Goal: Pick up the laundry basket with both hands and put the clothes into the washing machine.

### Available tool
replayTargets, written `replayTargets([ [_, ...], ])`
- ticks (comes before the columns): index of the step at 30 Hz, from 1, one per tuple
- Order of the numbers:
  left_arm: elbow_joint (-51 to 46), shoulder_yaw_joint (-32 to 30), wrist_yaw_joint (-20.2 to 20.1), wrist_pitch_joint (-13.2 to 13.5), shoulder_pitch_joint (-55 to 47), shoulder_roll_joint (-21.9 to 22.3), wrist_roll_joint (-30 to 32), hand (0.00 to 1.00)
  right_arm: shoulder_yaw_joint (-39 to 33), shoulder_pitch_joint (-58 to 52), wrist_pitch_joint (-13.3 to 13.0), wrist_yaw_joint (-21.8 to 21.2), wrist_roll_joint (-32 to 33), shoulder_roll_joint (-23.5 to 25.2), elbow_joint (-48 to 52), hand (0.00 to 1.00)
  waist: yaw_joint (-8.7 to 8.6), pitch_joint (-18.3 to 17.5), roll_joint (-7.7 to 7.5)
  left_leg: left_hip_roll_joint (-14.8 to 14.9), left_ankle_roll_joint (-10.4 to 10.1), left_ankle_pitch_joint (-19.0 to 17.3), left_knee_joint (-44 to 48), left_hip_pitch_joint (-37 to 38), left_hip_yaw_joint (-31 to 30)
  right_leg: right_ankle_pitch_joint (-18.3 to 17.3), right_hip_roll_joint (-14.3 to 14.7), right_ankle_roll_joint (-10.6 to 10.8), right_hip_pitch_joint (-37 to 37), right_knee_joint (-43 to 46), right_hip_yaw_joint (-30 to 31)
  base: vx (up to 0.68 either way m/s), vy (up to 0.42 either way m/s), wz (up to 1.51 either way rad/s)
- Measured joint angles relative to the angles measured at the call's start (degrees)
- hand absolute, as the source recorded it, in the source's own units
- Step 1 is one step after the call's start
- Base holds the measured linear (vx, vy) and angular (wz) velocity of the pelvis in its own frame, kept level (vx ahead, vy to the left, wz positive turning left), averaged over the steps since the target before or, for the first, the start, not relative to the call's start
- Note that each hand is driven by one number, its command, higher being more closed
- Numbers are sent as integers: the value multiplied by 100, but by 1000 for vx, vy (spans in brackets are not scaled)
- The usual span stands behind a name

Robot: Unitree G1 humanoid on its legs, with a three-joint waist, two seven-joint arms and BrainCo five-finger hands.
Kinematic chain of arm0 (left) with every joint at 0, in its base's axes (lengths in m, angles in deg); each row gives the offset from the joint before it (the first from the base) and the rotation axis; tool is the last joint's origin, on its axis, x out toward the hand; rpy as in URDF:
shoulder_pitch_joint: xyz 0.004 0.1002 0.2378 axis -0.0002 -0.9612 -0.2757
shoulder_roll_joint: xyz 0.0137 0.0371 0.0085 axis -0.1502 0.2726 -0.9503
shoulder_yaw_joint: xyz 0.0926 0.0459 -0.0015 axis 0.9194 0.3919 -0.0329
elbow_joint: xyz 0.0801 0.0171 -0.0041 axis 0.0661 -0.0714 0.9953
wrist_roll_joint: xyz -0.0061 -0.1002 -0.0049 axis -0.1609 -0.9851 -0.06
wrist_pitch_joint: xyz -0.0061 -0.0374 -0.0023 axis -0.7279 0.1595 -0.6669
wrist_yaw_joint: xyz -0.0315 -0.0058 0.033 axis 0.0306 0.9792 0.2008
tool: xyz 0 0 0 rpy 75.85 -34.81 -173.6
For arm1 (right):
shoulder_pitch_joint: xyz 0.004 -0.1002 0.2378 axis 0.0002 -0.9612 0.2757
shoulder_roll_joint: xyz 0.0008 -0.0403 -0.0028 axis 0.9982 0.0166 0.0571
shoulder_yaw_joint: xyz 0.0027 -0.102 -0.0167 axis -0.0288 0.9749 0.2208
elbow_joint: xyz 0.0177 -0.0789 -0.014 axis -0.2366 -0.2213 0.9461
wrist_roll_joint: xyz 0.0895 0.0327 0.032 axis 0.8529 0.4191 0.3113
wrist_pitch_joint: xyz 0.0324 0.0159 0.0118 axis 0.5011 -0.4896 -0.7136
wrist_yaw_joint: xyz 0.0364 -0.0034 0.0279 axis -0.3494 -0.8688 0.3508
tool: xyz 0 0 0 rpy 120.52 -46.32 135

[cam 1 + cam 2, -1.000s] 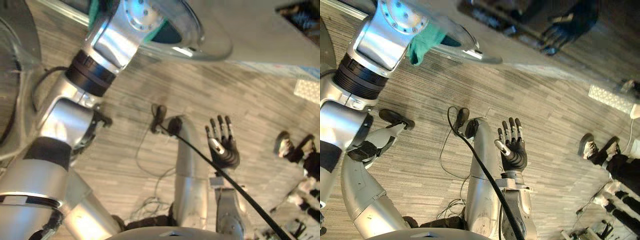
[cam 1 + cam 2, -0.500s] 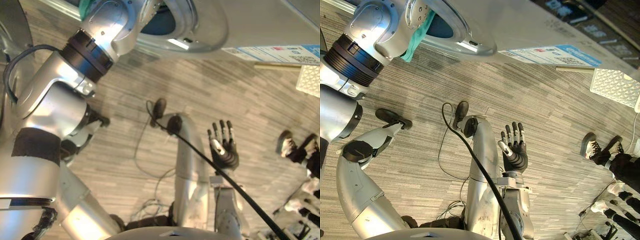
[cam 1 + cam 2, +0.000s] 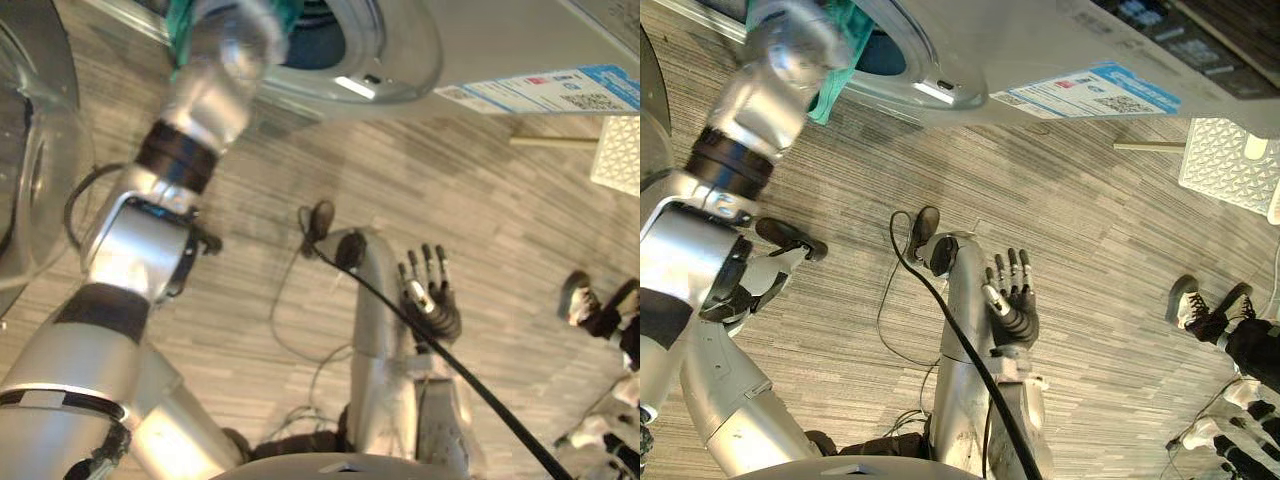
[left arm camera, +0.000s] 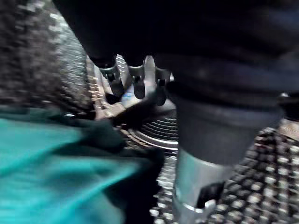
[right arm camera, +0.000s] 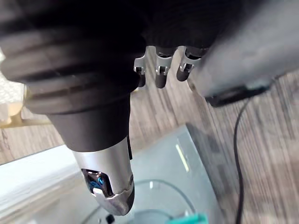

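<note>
Teal cloth [image 4: 51, 158] is inside the washing machine [image 3: 970, 50], a fold hanging at the door opening. My left hand [image 4: 138, 84] is in the drum [image 4: 261, 177] just beside it, fingers loose, not gripping. Right hand [image 3: 1012, 305] hangs low over the floor [image 3: 1120, 250], fingers spread. The white laundry basket [image 3: 1228, 165] sits far right, well apart.

This is a laundry corner in an indoor room, more like a test space than a home. A light grey front-loading washing machine [image 3: 1040, 40] stands on grey wood-grain plank flooring [image 3: 1090, 210]. Its round clear-glass door [image 3: 30, 180] is swung open, with a teal cloth [image 3: 835, 75] at the drum mouth. A white lattice-walled plastic basket [image 3: 1230, 165] sits nearby, and a person's black-and-white shoes [image 3: 1188, 298] stand at the side.
</note>
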Motion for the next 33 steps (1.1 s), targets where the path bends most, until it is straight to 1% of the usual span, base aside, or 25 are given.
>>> replayTargets([
  [1, 0, -20, 47, 0, -126, -105, -123, 0, 65, -114, 7, -84, 3, -1, 58, 0, 51, 0, 0, 0, -9, 48, -53, -4, 0, 11, 12, -22, 2, -28, -28, -34, -77, 2],
  [2, 0, -80, 72, -1, -249, -162, -285, 0, 56, -185, 13, -113, 4, -22, 59, 0, 141, 0, 0, 14, -15, 98, -95, -6, -1, 29, 41, -54, 6, -50, -55, -42, -102, 0],
  [3, 0, -121, 74, -1, -303, -163, -410, 0, 41, -192, 15, -112, 7, -95, 60, 0, 203, 0, 0, 25, -16, 117, -101, -14, -18, 40, 47, -72, 16, -50, -75, -39, -93, 0],
  [6, -20, -131, 80, 15, -305, -141, -639, 0, 67, -194, 33, -116, 8, -141, 27, 0, 197, 2, 3, 26, 1, 133, -85, -47, -151, 48, 26, -88, 156, -54, -193, -23, -36, 5],
  [8, -178, -126, 145, 38, -328, -39, -662, 0, 75, -212, 33, -129, 6, -144, 32, 0, 192, 2, 3, -32, -1, 152, -108, -46, -248, 35, -27, -100, 262, -55, -262, -27, -25, 19],
  [11, -745, -119, 413, 133, -462, 96, -683, 0, 154, -212, 31, -190, -1, -148, 29, 0, 217, 3, 4, -160, -34, 184, -218, -46, -279, -2, -139, -122, 339, -51, -347, -33, -40, 25],
  [14, -1242, -134, 757, 145, -748, 121, -674, 0, 305, -213, 9, -215, -9, -149, 29, 0, 253, 3, 5, -251, -65, 270, -351, -35, -289, -4, -210, -134, 385, -79, -413, -32, -62, 18],
  [16, -1824, -193, 923, 145, -1234, 74, -629, 0, 317, -213, 2, -208, -62, -147, 24, 0, 328, 18, 31, -254, -30, 324, -364, -29, -348, -13, -221, -154, 476, -74, -485, -16, -63, 8],
  [17, -1957, -195, 958, 151, -1396, 73, -625, 0, 301, -213, -8, -205, -121, -144, 16, 0, 345, 33, 56, -262, 3, 352, -367, -22, -383, -18, -223, -158, 524, -78, -513, -14, -55, 11],
  [19, -2341, -382, 963, 188, -2028, 127, -625, 0, 258, -212, -10, -191, -235, -132, 6, 0, 365, 28, 103, -369, 0, 424, -463, 57, -438, -45, -279, -158, 656, -92, -571, -7, -61, 25],
  [20, -2584, -663, 953, 230, -2715, 275, -629, 0, 181, -212, -8, -181, -297, -81, -55, 0, 394, 22, 130, -434, -25, 467, -563, 214, -437, -76, -317, -160, 834, -131, -620, 1, -81, 26],
  [21, -2676, -787, 935, 239, -3043, 315, -631, 0, 133, -200, -7, -179, -380, -63, -117, 0, 425, 19, 138, -440, -37, 480, -593, 297, -444, -87, -314, -165, 934, -156, -644, 7, -113, 16],
  [24, -3012, -1270, 691, 351, -4923, 596, -645, 0, -232, -195, 47, -102, -700, -68, -585, 0, 564, -17, 208, -522, -171, 486, -753, 890, -442, -176, -300, -158, 1537, -276, -681, -2, -122, 9],
  [25, -3042, -1389, 496, 385, -5635, 741, -703, 0, -412, -209, 93, -62, -911, -74, -759, 0, 627, -72, 286, -537, -220, 472, -784, 1127, -445, -223, -299, -147, 1788, -315, -696, -8, -115, 9],
  [26, -3052, -1419, 407, 398, -5966, 806, -749, 0, -479, -204, 131, -57, -997, -85, -837, 0, 664, -110, 336, -544, -231, 465, -799, 1231, -445, -246, -296, -142, 1897, -332, -700, -31, -173, 7],
  [27, -3096, -1490, 247, 438, -6585, 957, -764, 0, -609, -197, 192, -53, -1145, -103, -978, 0, 718, -213, 453, -568, -264, 451, -835, 1419, -448, -279, -297, -143, 2111, -370, -721, -32, -143, 6],
  [28, -3135, -1514, 149, 502, -7044, 1045, -815, 0, -661, -191, 213, -53, -1200, -113, -1110, 0, 740, -343, 521, -595, -298, 440, -865, 1534, -452, -336, -301, -150, 2234, -400, -728, -36, -169, 8],
  [29, -3154, -1508, 32, 550, -7417, 1156, -917, 0, -674, -185, 289, -50, -1309, -132, -1231, 0, 769, -412, 603, -596, -324, 424, -870, 1700, -474, -374, -299, -113, 2447, -433, -764, -26, -140, 8],
  [30, -3153, -1499, -97, 599, -7861, 1245, -1040, 0, -642, -169, 375, -52, -1363, -193, -1478, 0, 814, -528, 644, -613, -364, 402, -897, 1998, -496, -400, -298, -106, 2784, -484, -795, -27, -167, 11],
  [31, -3152, -1471, -217, 672, -8256, 1378, -1248, 0, -583, -169, 464, -50, -1391, -219, -1713, 0, 841, -749, 665, -664, -413, 422, -1015, 2264, -498, -430, -290, -78, 3090, -603, -847, -23, -137, 12],
  [32, -3152, -1457, -261, 717, -8447, 1437, -1335, 0, -567, -162, 492, -50, -1437, -212, -1821, 0, 856, -846, 654, -713, -445, 443, -1111, 2417, -491, -425, -283, -72, 3252, -695, -880, -15, -135, 17],
  [33, -3151, -1378, -321, 799, -8703, 1544, -1484, 0, -545, -140, 510, -53, -1548, -209, -2033, 0, 888, -1005, 660, -817, -505, 487, -1387, 2763, -455, -390, -258, -49, 3639, -950, -973, -5, -132, 20],
])
